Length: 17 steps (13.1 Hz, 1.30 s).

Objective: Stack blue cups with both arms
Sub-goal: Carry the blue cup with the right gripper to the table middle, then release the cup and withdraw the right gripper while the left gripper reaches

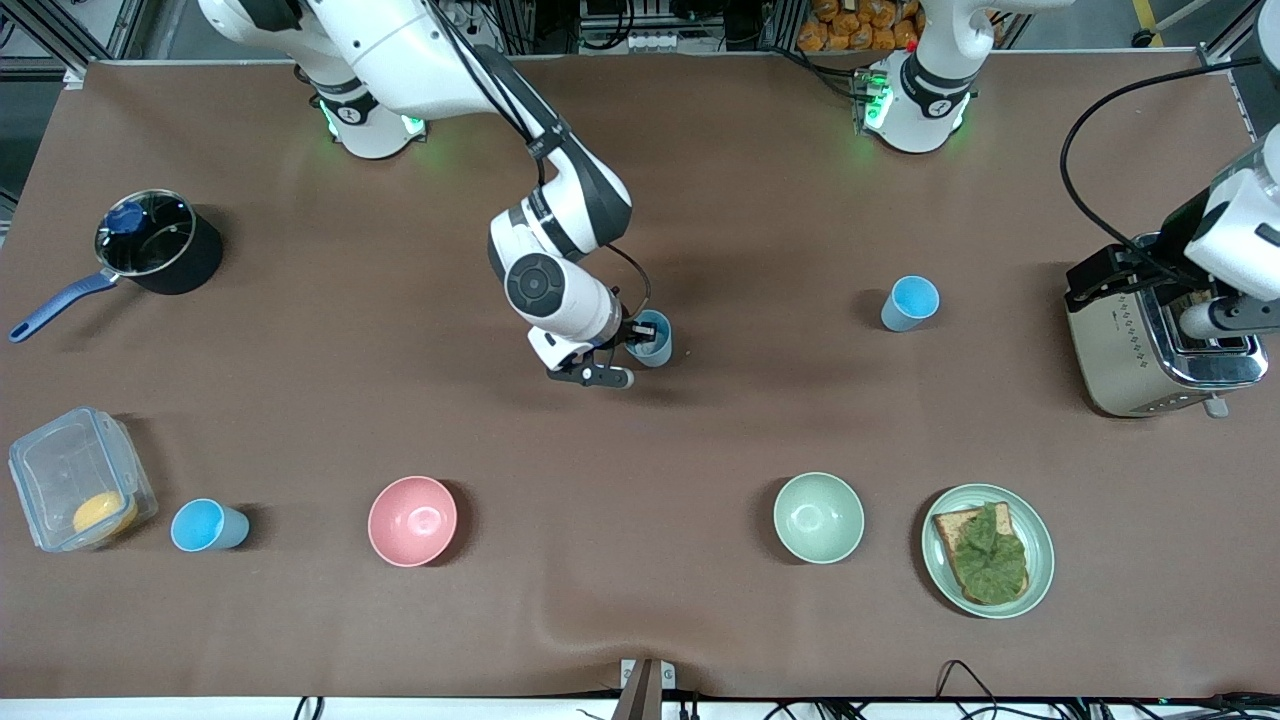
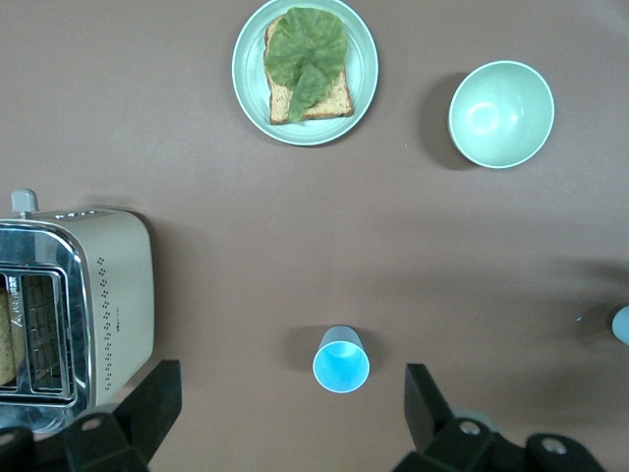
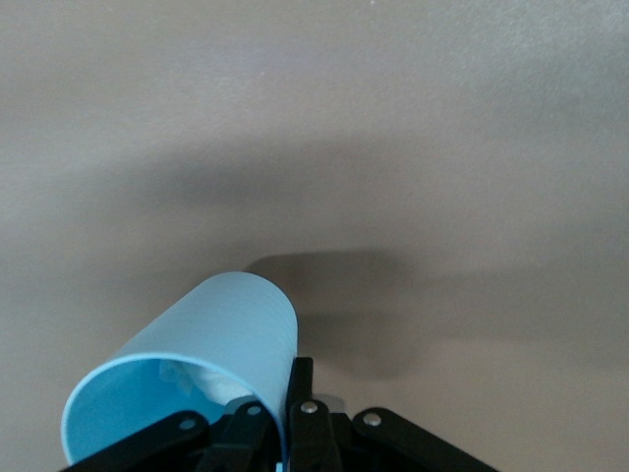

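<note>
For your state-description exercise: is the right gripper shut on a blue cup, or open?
Shut on it: in the right wrist view the right gripper pinches the blue cup by its rim, one finger inside.

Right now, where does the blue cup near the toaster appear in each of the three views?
Front view: the blue cup stands toward the left arm's end of the table, beside the toaster.
Left wrist view: the blue cup shows near the lower edge.
Right wrist view: not in it.
Shared landmark: the toaster.

Brown cloth-covered table [image 1: 760, 180]; grey floor, metal framing along edge.
</note>
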Motion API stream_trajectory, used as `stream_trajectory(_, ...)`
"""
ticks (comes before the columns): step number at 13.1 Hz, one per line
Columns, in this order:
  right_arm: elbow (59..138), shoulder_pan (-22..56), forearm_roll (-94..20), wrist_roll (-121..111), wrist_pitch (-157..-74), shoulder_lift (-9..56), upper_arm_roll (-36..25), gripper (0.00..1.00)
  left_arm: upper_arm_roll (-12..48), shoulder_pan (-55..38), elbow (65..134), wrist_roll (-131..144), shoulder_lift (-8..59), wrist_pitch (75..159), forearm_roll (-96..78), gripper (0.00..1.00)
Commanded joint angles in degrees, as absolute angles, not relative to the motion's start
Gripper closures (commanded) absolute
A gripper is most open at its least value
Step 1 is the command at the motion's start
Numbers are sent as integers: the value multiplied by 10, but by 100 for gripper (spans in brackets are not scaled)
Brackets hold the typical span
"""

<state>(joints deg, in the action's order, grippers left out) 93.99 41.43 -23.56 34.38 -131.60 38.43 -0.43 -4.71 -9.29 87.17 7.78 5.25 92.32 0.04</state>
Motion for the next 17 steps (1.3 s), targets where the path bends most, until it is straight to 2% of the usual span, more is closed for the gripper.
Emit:
stream_trajectory(1,937,418,-198,349,-1315,382,-12,64,-48,-90,869,61,57,924,-16,0)
stream_trajectory(2,935,418,-198,350,-1312,381,-11,1,-49,-92,868,60,61,924,-19,0)
stream_trajectory(6,926,413,-197,347,-1287,349,-11,0,-27,-75,894,62,57,938,-26,0)
stream_trajectory(8,920,396,-195,343,-1219,305,-26,0,35,-13,920,62,57,961,-26,0)
stream_trajectory(9,910,389,-194,340,-1181,288,-40,0,46,-9,939,71,56,973,-26,0)
stream_trajectory(15,825,378,-113,225,-926,210,-190,0,106,-17,1048,122,58,1093,-26,0)
stream_trajectory(17,810,354,-115,121,-887,186,-232,0,119,-20,1104,124,59,1158,-26,0)
